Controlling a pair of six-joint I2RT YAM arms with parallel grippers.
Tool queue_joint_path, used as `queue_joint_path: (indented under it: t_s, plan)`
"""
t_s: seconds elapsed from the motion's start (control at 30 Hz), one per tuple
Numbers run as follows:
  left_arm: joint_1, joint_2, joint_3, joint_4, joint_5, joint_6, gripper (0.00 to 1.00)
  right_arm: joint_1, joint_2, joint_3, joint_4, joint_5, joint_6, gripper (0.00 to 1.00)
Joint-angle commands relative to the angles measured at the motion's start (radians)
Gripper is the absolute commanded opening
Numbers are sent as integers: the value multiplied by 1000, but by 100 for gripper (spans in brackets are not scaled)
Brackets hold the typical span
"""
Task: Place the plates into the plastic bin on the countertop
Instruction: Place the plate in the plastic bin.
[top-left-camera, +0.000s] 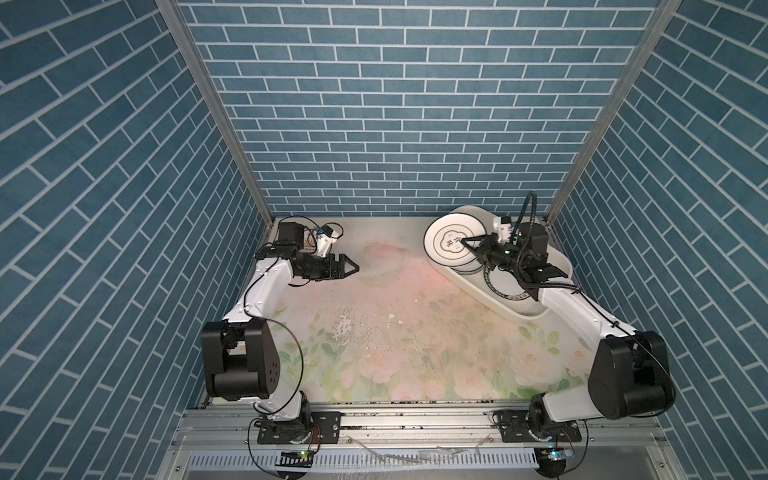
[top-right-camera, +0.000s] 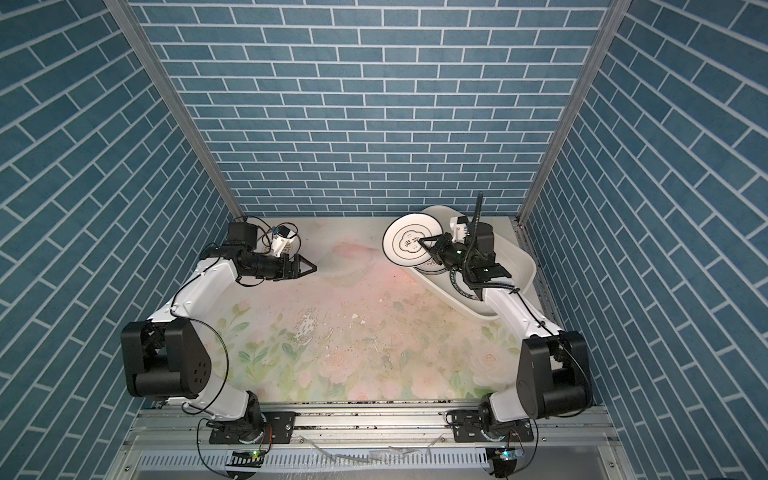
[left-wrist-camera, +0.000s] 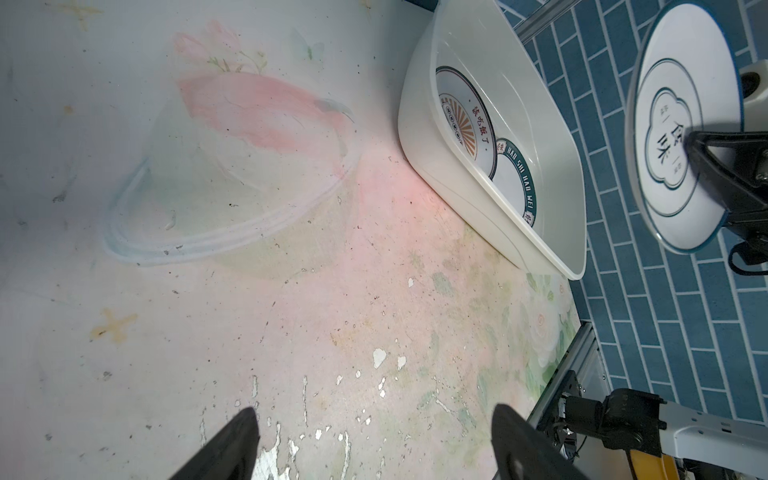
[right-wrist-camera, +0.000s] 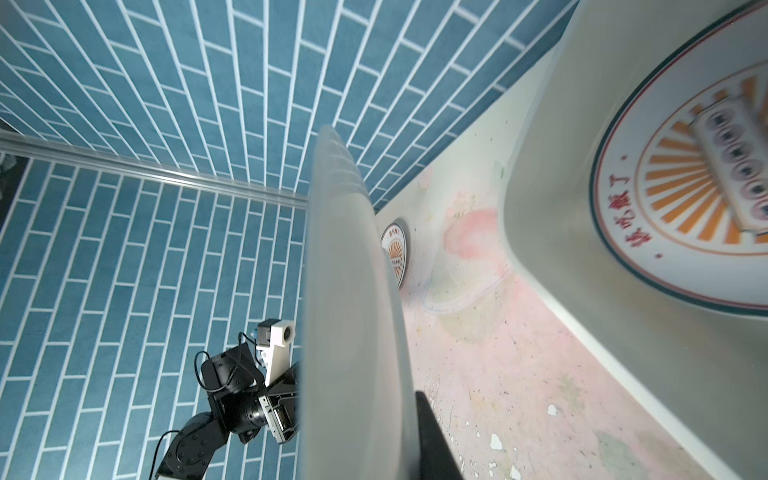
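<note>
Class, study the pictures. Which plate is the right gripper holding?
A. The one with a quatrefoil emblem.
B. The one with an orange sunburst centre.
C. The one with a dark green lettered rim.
A: the right gripper is shut on the quatrefoil plate, while the sunburst plate and the lettered-rim plate lie in the plastic bin.

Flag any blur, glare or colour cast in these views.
Right wrist view: held plate sits edge-on at the lens, soft; near sunburst plate slightly smeared. Left wrist view: sharp, reddish cast on the countertop. Both top views: sharp, wide-angle splays the walls.
</note>
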Motion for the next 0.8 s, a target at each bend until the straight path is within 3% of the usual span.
queue_joint_path:
  t_s: [0.0, 0.5, 0.77]
  plan:
    - [6, -23, -12, -28, -10, 6, 89, -56, -67, -37, -50, -56, -41, 17]
    - [6, -36, -36, -27, -14, -4, 89, -292, -159, -215, -28, -139, -56, 17]
    - [6, -33, -32, -11, -8, -32, 89, -398, -113, -257, 1, -186, -81, 17]
